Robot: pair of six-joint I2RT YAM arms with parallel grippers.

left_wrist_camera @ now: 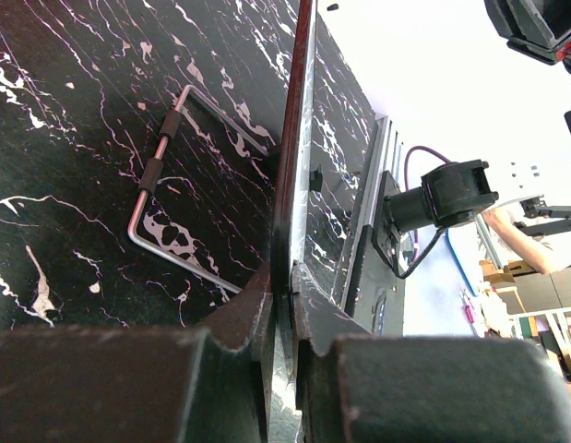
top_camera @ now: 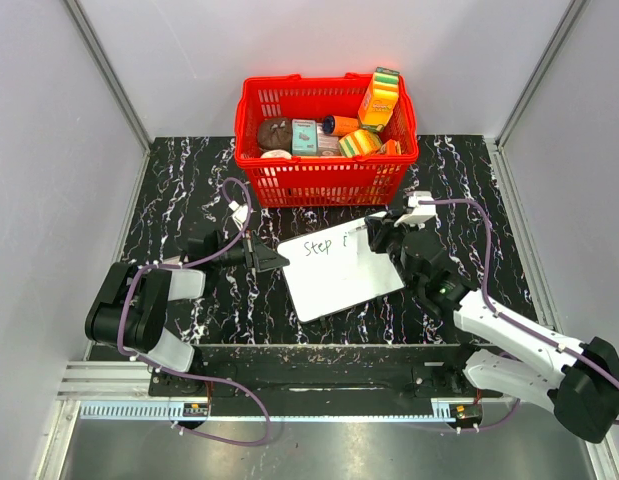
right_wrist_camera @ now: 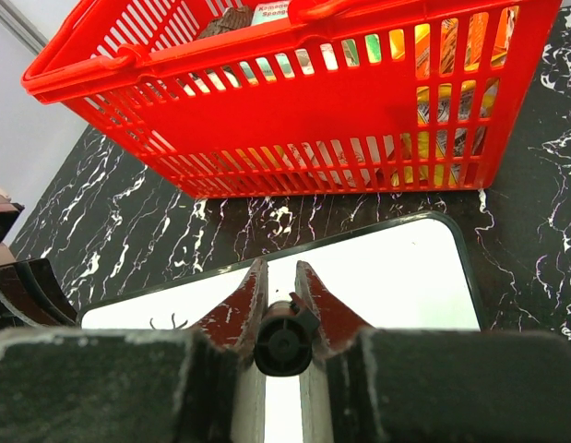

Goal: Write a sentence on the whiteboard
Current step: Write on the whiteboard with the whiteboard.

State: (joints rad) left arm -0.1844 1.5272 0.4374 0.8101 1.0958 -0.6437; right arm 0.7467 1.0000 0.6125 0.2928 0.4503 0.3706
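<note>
Two pincers: both are closed. The left pincer is clamped on the left rim of the whiteboard, and the right pincer is clamped round a marker.
Board position: it lies skewed in the middle of the counter. Its far side is just short of the red basket, which stands at the counter's far edge.
Writing so far: the sentence reads "Step" plus one more stroke, up near the board's far side. Most of the white is bare.
Risk, board slip: my left grip has only the thin rim, so I judge a hard pen stroke could pivot the board and bend the line.
Risk, pen: if the marker twists between the fingers, the tip may lift and skip, or dig in and drag.
Risk, basket: my right arm works close to it, and a wide stroke toward the far edge could knock it.
Risk, room: the words slope, so later ones could run off the right rim.
</note>
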